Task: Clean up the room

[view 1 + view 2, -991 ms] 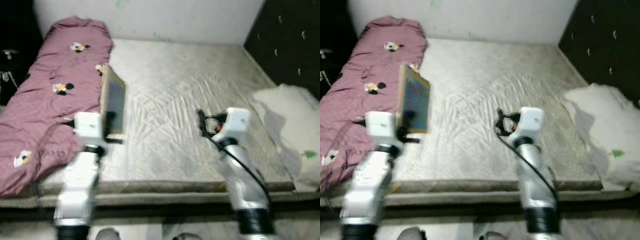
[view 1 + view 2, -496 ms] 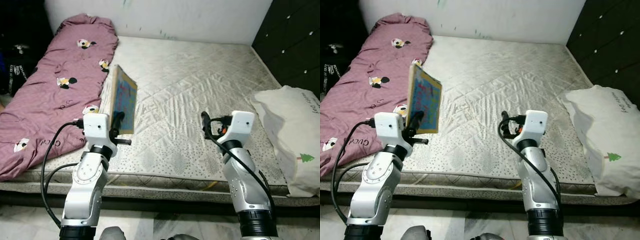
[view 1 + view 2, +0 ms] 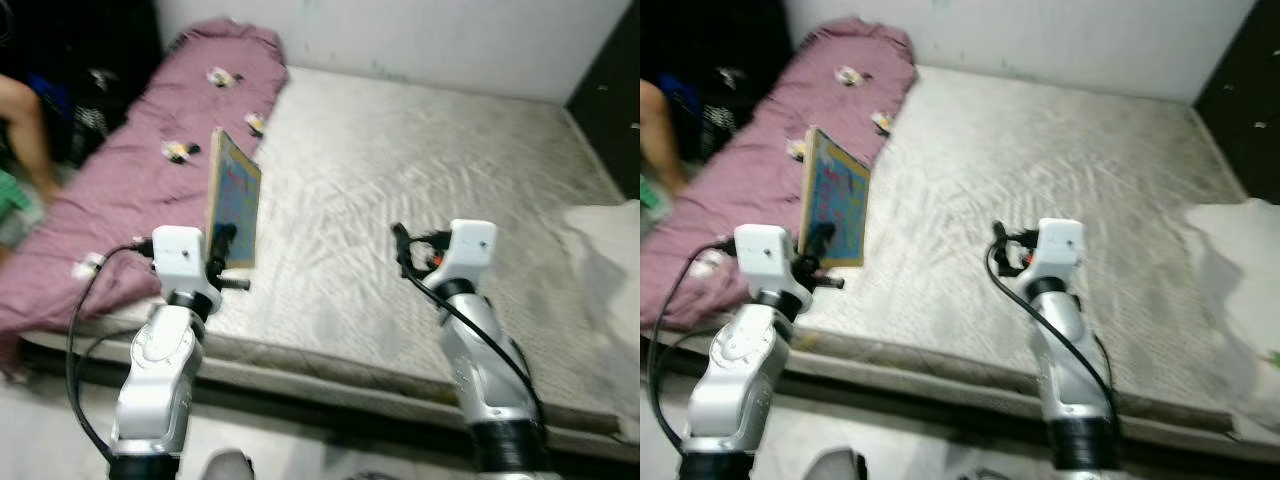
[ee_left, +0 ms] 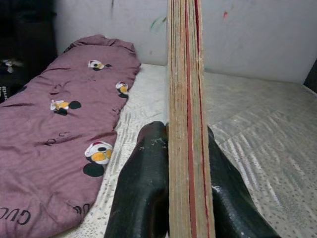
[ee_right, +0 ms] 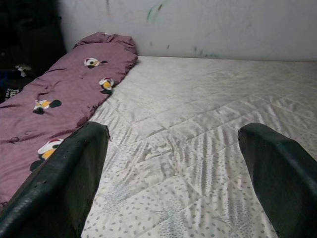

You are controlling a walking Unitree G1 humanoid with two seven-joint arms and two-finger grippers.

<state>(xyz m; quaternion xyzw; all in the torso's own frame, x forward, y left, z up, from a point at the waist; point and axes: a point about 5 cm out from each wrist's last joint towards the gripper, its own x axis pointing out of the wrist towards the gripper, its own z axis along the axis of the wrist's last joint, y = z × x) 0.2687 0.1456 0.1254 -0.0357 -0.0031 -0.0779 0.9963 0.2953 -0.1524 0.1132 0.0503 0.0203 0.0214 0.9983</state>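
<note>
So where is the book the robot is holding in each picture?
Left eye view: the book stands upright above the left hand.
Right eye view: left of middle, over the mattress edge.
Left wrist view: edge-on, centre, clamped between black fingers.
Right wrist view: not in it.
Shared landmark: the purple blanket.

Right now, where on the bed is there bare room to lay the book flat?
The mattress is bare from the quilt's edge across to the pillow, back to the wall. The left side is crowded by the quilt. The left gripper holds the book upright; the right gripper is open.
</note>
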